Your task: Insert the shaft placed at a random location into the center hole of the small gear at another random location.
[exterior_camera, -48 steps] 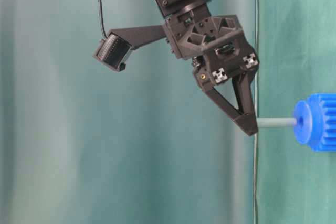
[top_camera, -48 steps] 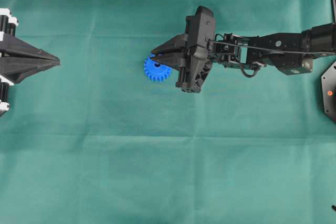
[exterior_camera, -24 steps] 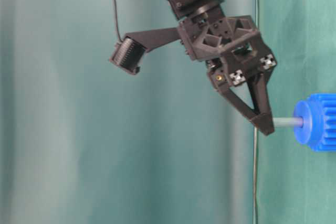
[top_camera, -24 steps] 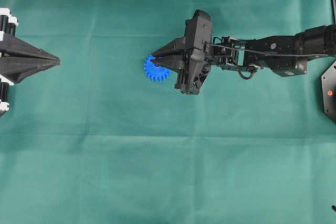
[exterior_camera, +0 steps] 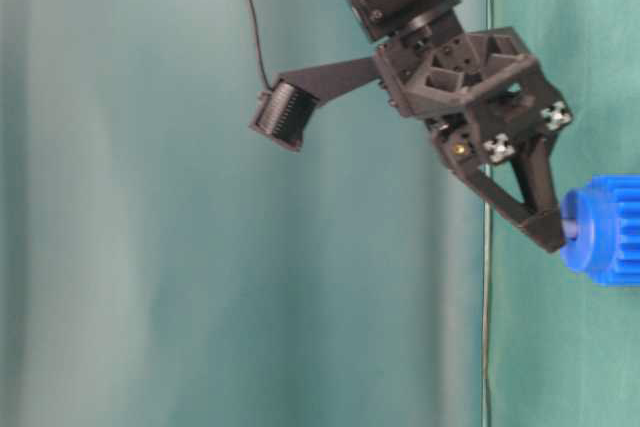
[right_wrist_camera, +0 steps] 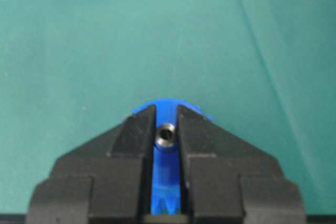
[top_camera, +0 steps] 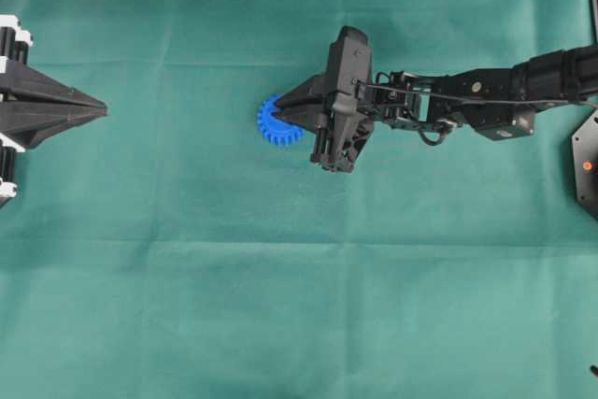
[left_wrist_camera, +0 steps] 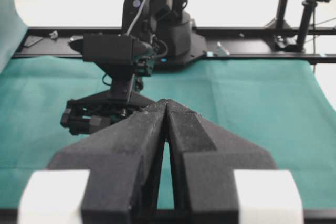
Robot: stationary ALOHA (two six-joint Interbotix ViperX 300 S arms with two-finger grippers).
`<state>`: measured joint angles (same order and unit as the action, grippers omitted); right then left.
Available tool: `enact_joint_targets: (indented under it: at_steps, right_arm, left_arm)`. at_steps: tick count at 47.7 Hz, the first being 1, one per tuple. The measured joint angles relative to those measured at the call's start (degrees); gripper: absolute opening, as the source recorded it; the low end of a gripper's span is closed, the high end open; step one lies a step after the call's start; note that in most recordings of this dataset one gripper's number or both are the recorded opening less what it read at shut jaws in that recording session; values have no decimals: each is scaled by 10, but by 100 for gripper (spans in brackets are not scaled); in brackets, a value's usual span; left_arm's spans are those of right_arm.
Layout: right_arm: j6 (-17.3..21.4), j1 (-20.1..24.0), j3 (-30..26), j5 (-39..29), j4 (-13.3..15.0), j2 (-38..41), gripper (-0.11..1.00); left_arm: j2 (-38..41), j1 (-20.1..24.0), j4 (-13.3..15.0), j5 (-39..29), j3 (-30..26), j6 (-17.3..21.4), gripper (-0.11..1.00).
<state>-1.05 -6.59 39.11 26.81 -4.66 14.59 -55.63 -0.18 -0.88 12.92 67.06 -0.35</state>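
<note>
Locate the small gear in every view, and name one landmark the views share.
Overhead: small gear left of centre, partly under the right end effector.
Table-level: at the right edge, fingertips at its hub.
Left wrist: not visible.
Right wrist: bottom centre, behind the fingers.
Shared landmark: the right end effector, in all four views.

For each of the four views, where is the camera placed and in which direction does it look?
Overhead: above, looking down; both arms, bright blue plastic toothed gear.
Table-level: low and sideways; right gripper at the gear.
Left wrist: behind the shut left gripper, facing the right arm.
Right wrist: looks down past its fingers holding the small silver metal shaft.
Three views share the gear.
</note>
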Motion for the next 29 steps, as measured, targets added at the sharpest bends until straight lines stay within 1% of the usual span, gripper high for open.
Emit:
enact_joint_targets:
  at_steps: [20,22,24,29]
  right_arm:
    - [0,-1,-4,0,-2,1,13]
    - [0,0,-4,1,-2,1,19]
    - [0,-1,-4,1,-3,1,30]
    - [0,-1,-6,2,-3,1,62]
  left_arm:
    - [1,0,1,0,0,0,0]
    - [0,0,0,0,0,0,0]
    - [1,0,0,0,0,0,0]
    - [0,0,1,0,0,0,0]
